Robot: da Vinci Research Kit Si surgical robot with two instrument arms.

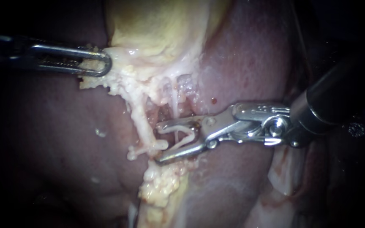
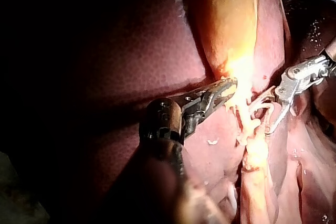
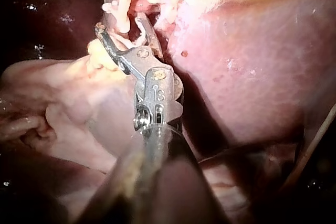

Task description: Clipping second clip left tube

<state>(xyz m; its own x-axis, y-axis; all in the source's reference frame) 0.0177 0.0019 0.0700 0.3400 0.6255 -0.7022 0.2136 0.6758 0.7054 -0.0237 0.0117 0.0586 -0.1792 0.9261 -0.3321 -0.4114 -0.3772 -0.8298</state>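
Two instruments, two clips. Left instrument (image 1: 100, 63) is clenched on pale tissue (image 1: 115, 82) at the gallbladder (image 1: 157, 25) edge. Right instrument (image 1: 160, 142): jaws wide apart, grasping an open clip (image 1: 180, 141) seated between them, tips just beside the left tube (image 1: 142, 122). A set clip (image 1: 151, 147) crosses that tube lower down. The left wrist view shows the gallbladder's long body. The right wrist view shows liver (image 3: 252, 77) beside the shaft.
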